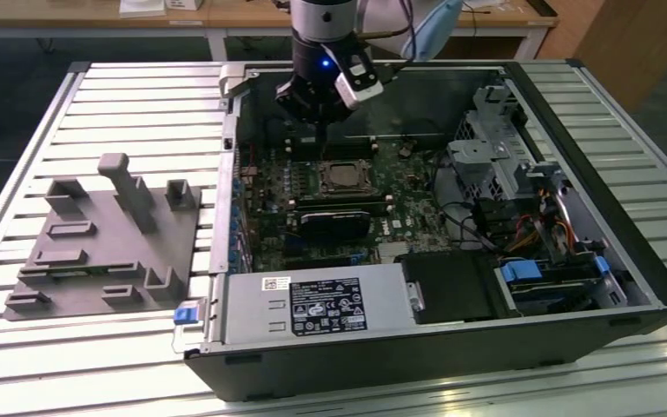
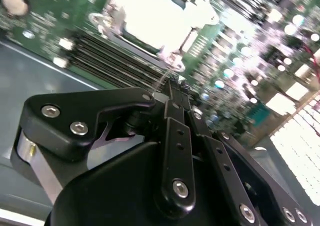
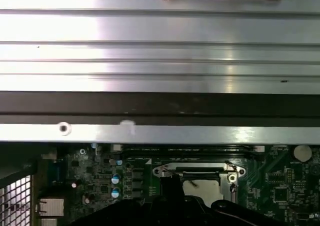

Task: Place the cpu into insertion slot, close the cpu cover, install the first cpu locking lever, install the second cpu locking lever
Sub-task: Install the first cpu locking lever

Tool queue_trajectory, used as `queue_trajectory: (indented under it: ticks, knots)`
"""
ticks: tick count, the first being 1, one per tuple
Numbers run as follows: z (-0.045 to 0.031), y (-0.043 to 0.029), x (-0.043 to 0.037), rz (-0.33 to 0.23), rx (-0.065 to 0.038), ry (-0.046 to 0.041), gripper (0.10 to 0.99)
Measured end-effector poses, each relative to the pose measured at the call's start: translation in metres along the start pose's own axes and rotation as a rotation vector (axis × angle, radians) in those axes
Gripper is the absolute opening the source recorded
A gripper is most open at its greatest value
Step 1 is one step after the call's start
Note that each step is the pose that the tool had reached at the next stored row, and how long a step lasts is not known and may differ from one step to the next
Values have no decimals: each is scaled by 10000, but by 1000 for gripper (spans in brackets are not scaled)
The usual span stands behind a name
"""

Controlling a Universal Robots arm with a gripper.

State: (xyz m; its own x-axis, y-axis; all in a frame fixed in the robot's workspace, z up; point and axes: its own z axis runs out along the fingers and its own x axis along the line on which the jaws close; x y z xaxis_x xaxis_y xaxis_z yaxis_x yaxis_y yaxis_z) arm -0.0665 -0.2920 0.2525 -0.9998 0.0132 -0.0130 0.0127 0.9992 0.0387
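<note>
In the exterior view my gripper (image 1: 317, 130) hangs inside the open computer case, just behind the insertion slot (image 1: 340, 178) on the green board. The cpu (image 1: 340, 179) lies in the slot with its silver-grey top showing, and the cpu cover (image 1: 340, 165) lies flat around it as a thin metal frame. In the second wrist view the black fingers (image 2: 175, 101) are pressed together at the cover's edge (image 2: 170, 56), where a thin metal lever (image 2: 162, 78) runs past the fingertips. The first wrist view has the cover's rim (image 3: 200, 171) just beyond the gripper (image 3: 172, 188).
The case (image 1: 565, 113) walls surround the board. A silver-grey power-supply box (image 1: 310, 304) sits at its front, a drive cage (image 1: 507, 165) on the exterior view's right, and a long black card (image 1: 340, 221) in front of the slot. A grey fixture (image 1: 102, 234) stands on the slatted table (image 1: 136, 95).
</note>
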Motion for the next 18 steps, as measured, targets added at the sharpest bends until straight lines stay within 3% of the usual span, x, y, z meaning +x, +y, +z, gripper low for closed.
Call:
queue_trajectory:
  ticks: [2,4,5,7,8,18]
  knots:
    - [5,2,-77,-2,0,0,106]
    - [5,2,-85,-2,-12,0,106]
    - [5,1,-85,-2,-86,0,106]
    - [6,-3,-86,-1,-433,6,106]
    - [10,-3,-86,-1,-461,4,106]
    - [91,3,-190,-246,-464,18,106]
